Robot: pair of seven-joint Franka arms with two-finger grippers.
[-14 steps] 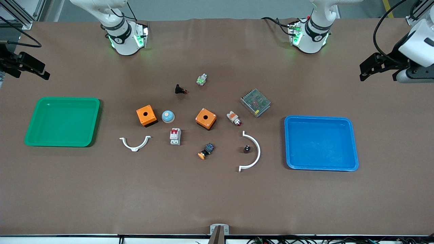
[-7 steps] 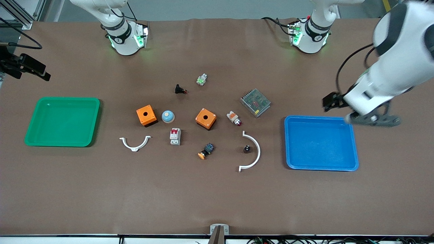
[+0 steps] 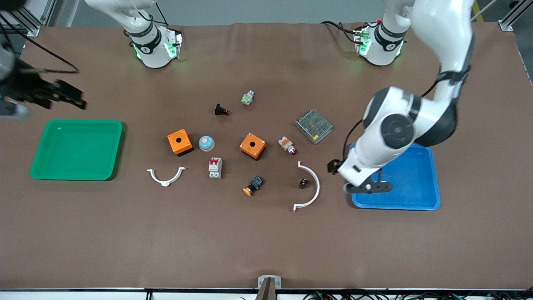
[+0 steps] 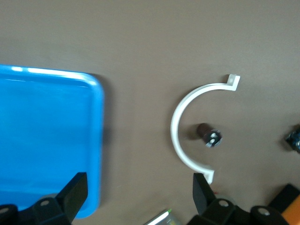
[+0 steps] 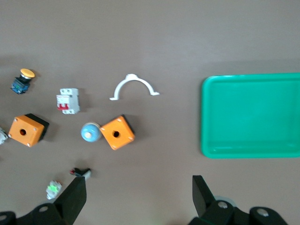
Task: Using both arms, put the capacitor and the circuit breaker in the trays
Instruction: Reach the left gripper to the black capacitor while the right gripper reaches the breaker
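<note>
Brown tabletop (image 3: 266,241) carrying capacitor (image 3: 303,182) and breaker (image 3: 215,168) mid-frame, ungrasped; left hand (image 4: 140,197) and right hand (image 5: 139,199) wide, empty.

Blue tray (image 3: 420,200) partly hidden under the left arm; right gripper (image 3: 50,95) blurred at the frame edge.

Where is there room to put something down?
Both trays are bare inside: the green tray and the blue tray, though the left end effector hangs at its edge. Table nearest the front camera is bare too. The middle is crowded with parts.
</note>
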